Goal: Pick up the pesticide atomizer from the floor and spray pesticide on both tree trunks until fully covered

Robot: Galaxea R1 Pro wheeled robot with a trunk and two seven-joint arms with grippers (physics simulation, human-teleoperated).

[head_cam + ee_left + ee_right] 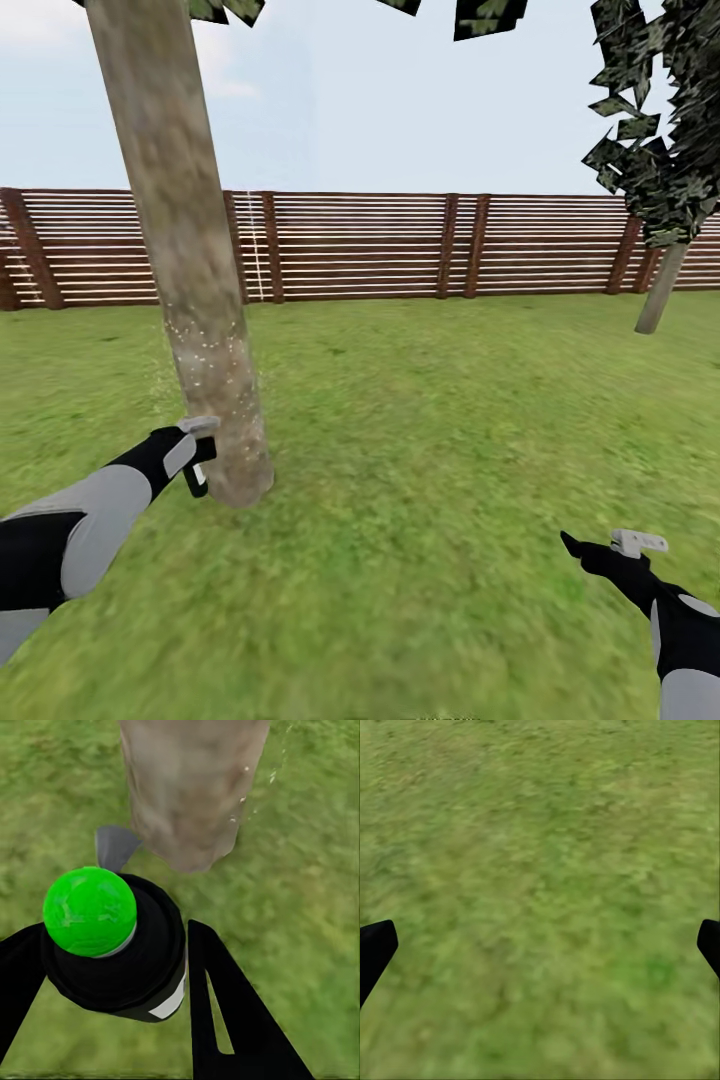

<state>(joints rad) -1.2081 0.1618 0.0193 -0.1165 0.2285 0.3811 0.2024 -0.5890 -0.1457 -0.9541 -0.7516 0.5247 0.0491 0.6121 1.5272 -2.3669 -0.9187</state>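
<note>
A thick pale grey-brown tree trunk [185, 250] rises from the lawn at the left, its lower part dotted with whitish pesticide speckles [205, 350]. My left gripper [195, 455] is right beside the trunk's base, shut on the pesticide atomizer [197, 480]. In the left wrist view the atomizer [120, 945] is a black body with a green cap, held between the black fingers [225, 1020] and facing the trunk [191, 787]. A second tree [662, 285] stands at the far right by the fence. My right gripper [590, 550] hangs open over bare grass.
A brown slatted fence [400, 245] closes the lawn at the back. Open grass [440, 430] stretches between the two trees and under my right arm.
</note>
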